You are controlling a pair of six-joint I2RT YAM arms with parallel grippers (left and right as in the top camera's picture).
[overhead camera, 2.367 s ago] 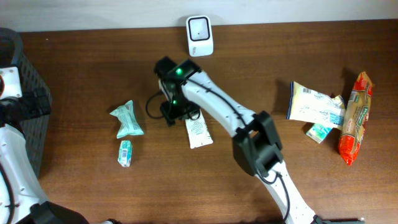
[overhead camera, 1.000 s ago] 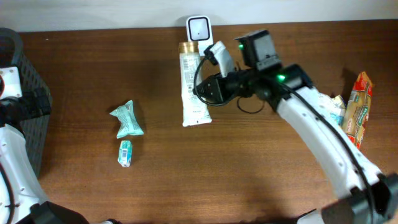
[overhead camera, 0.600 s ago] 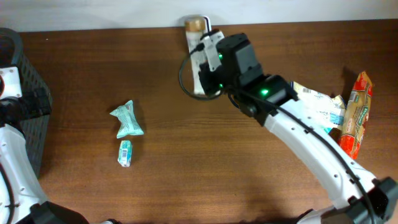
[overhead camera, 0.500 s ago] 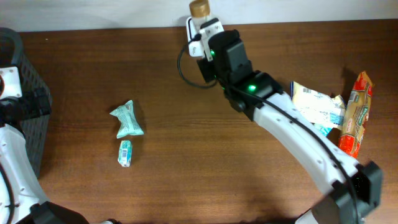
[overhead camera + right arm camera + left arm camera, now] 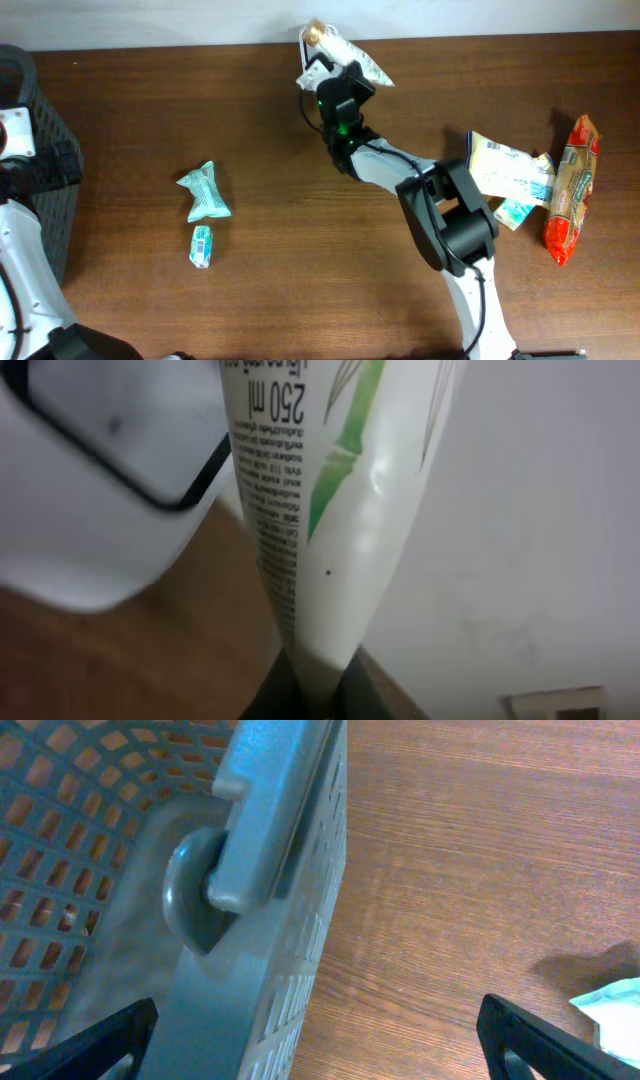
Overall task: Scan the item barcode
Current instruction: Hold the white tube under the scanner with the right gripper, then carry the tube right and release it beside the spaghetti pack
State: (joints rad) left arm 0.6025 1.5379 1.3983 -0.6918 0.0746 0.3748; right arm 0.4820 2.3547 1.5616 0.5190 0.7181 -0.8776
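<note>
From the right wrist, we saw the right fingers point(image 5: 305, 698) clenched on the flat crimped end of the tube point(image 5: 330, 510), a white one with a green bamboo drawing. It reached up and away from the camera, its printed side close to the scanner point(image 5: 90, 470) just beside it. We judged it was held that way so the scanner's window could read the code, though we could not make out the barcode itself. A pale wall point(image 5: 540, 510) rose behind.

From overhead, the tube lay across the scanner at the far edge of the tabletop point(image 5: 300, 290), covering most of it, with its gold cap toward the wall. Nothing stood between the two. A green packet point(image 5: 205, 192) and a small teal pack point(image 5: 202, 245) lay well apart to the left. A white bag point(image 5: 505, 168) and a red packet point(image 5: 570, 190) sat to the right, clear of the arm.

From the left wrist, the left fingers point(image 5: 320, 1045) were spread wide and empty over the rim of the basket point(image 5: 260, 920), well away from the scanning.
</note>
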